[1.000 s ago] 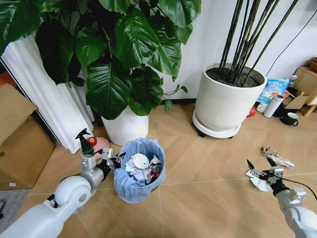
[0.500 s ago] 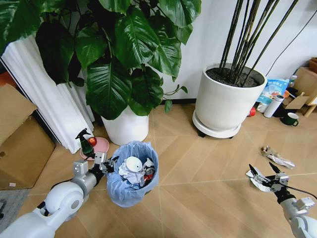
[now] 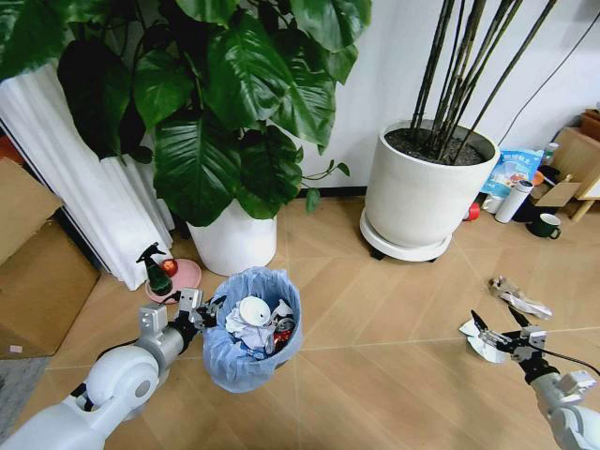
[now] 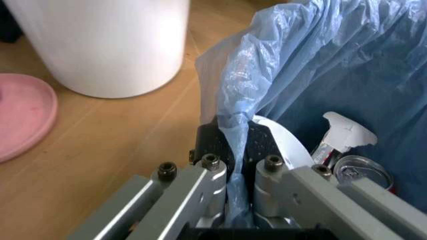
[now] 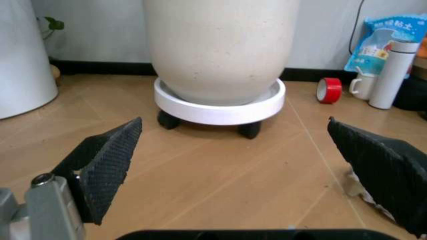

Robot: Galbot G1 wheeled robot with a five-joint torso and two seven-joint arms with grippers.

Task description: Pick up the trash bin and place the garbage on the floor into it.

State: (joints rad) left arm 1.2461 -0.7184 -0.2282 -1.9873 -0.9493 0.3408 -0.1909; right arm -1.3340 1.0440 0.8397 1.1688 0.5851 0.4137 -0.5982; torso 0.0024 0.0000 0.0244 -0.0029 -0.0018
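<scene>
With my left gripper pinched on the bag-lined rim of the trash bin, I judged it best to keep it level while my wide-open right gripper hovered over the silvery wrapper on the floor.

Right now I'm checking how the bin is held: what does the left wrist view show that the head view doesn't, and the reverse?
Left wrist view alone: the left claw shut on the trash bin's rim and light-blue liner, with a can inside.

Head view alone: the right claw open over a silvery wrapper, a second wrapper on the floor, and the bamboo pot.

Both: the bin, the pink saucer, the leafy plant's white pot.
</scene>
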